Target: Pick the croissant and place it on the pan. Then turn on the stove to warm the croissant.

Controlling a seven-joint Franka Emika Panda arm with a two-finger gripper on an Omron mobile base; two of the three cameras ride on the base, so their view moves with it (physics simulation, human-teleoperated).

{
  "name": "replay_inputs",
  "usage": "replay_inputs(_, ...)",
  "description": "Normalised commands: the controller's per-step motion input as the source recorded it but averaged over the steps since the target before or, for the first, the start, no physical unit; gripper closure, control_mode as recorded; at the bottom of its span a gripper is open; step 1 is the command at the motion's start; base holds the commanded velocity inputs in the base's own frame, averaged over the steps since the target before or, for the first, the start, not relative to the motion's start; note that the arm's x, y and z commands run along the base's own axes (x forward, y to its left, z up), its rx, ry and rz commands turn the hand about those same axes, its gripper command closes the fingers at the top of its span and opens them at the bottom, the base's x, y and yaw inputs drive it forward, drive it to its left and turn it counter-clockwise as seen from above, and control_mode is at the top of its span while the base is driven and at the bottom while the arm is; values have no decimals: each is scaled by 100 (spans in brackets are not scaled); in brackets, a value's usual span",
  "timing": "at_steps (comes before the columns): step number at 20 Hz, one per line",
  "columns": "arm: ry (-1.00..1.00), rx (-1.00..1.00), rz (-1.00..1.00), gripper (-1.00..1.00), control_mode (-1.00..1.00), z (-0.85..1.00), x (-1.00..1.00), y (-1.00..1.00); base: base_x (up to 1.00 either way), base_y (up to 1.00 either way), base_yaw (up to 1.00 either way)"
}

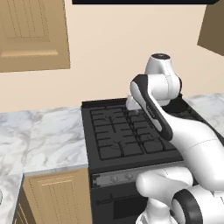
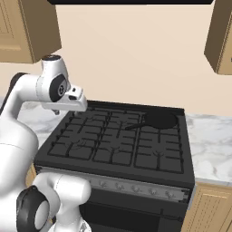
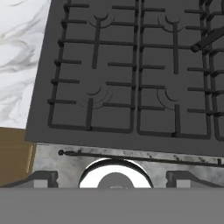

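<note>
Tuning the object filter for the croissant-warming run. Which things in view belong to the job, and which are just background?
Job:
- stove
- pan, on the far right burner
- stove knobs
- gripper, open

Background:
- marble counter
- wall cabinets
- base cabinet

The grates of the stove (image 2: 113, 140) are left bare across the left and front burners, so passage is open there. The back right burner is taken up by the pan (image 2: 159, 119), its handle angled toward the middle. The marble surface (image 1: 43, 135) beside the range is unobstructed. Overhead room is limited by wall cabinets (image 2: 27, 27) at both sides.
</note>
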Motion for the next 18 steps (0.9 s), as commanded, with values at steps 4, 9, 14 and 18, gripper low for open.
replay_inputs(4,1,0,3,-100,-100,0,-28,44,0,0,0)
replay_inputs(9,1,0,4,-100,-100,0,-16,61,0,0,0)
replay_inputs(14,0,0,6,-100,-100,-9,-14,65,0,0,0)
replay_inputs(18,0,0,10,-100,-100,-21,-18,69,0,0,0)
